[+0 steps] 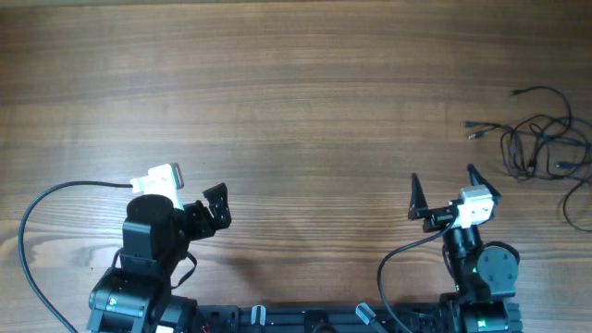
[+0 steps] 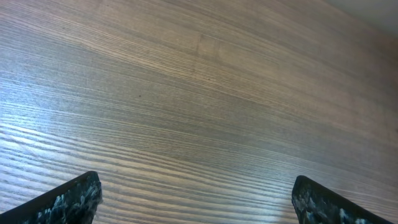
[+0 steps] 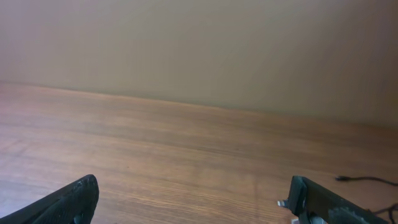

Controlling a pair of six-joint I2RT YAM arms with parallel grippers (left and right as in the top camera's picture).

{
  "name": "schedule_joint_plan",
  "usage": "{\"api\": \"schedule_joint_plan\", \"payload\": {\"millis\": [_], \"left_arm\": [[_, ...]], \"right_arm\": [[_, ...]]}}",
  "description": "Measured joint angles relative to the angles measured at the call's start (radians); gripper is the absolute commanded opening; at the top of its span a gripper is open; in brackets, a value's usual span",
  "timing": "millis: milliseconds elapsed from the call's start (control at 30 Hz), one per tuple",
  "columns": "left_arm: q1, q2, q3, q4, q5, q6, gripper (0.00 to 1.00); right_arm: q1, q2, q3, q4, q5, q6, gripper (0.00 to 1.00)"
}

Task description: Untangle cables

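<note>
Left gripper: standing wide open near the front left of the table, clasping nothing, touching nothing; in the left wrist view, showing only the two dark fingertips at the lower corners, with bare wood grain filling the gap between them. Right gripper: likewise spreading wide near the front right, gripping nothing, pointing toward the far edge and a plain beige wall; fingertips sitting at the lower corners of the right wrist view. Cables: lying in a loose tangle at the far right edge of the table, well apart from both grippers, looping over one another, with small plug ends trailing out to the left and top of the heap; showing in the right wrist view only as a thin dark line at the right border. Thick arm cable: arcing from the left arm's white wrist block round toward the base, looping through the air above the table.
</note>
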Motion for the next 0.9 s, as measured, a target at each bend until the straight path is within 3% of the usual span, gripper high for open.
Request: {"api": "schedule_joint_plan", "payload": {"millis": [900], "left_arm": [[0.000,0.000,0.000,0.000,0.000,0.000,1.00]], "right_arm": [[-0.026,0.000,0.000,0.000,0.006,0.023,1.00]]}}
